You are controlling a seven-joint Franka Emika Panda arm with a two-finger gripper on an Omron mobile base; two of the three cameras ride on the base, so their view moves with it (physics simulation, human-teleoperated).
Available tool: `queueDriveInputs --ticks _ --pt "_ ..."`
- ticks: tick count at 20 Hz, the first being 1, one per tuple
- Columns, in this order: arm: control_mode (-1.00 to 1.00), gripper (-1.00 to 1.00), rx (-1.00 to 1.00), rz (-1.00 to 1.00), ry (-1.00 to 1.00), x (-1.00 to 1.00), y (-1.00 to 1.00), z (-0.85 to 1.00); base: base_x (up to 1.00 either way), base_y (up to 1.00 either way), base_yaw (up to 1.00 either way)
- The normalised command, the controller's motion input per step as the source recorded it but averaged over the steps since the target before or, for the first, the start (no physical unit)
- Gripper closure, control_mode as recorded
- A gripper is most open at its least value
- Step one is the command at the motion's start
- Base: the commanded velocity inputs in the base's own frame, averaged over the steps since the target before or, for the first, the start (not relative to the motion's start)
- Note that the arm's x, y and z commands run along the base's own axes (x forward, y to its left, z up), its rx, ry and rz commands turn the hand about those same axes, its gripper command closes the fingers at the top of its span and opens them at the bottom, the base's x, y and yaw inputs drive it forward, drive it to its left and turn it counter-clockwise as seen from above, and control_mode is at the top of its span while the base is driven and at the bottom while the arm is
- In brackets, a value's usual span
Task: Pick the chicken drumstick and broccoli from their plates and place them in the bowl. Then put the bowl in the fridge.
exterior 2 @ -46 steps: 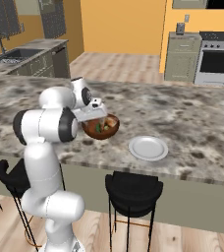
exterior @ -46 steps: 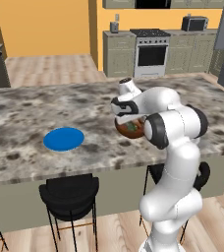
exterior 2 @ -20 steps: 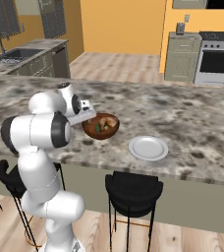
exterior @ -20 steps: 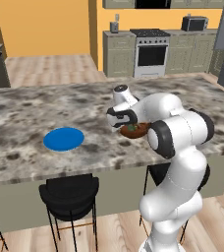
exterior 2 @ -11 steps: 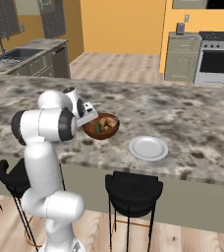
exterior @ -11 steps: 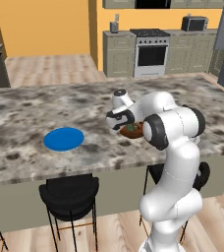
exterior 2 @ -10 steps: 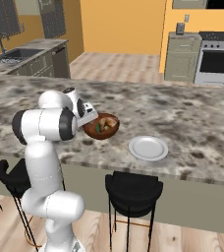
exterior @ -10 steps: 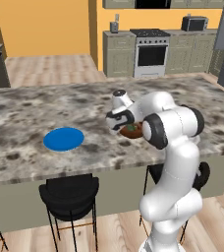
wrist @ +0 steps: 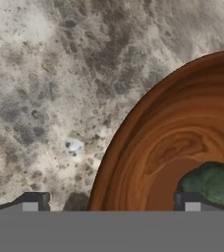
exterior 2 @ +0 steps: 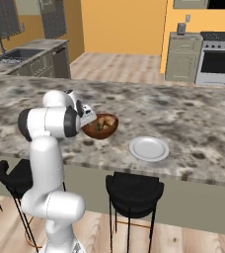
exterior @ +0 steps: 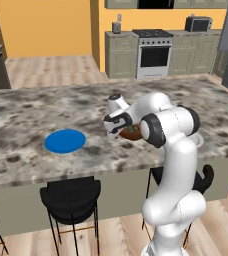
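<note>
On the grey stone desk the bowl sits near the front edge, with the pale plate just beside it at about four o'clock in the right base view, apart from it. That view looks into the bowl and shows a tan lump, the chicken drumstick, beside a green bit, the broccoli. The left base view hides most of the bowl behind the arm but shows the blue plate, well apart at nine o'clock from the arm's wrist, bare. The hand view gives the close detail: the tool stands wide open, one tip outside the bowl's rim over the desk at seven o'clock, the other inside over the wood-grain wall next to the broccoli at five o'clock, so the jaws straddle the rim without pinching it.
</note>
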Motion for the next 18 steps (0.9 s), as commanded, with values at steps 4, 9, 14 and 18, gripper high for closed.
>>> queueDriveInputs --ticks 4,9,14,18 --pt "-1.0 1.0 0.0 0.01 0.0 0.06 -0.01 -0.21 0.0 0.0 0.0" --pt "-1.0 1.0 0.0 0.0 0.0 -0.05 -0.16 -0.13 0.0 0.0 0.0" --pt "-1.0 1.0 0.0 0.0 0.0 -0.12 -0.22 -0.04 0.0 0.0 0.0" --pt "-1.0 1.0 0.0 0.0 -0.01 -0.13 -0.07 0.04 0.0 0.0 0.0"
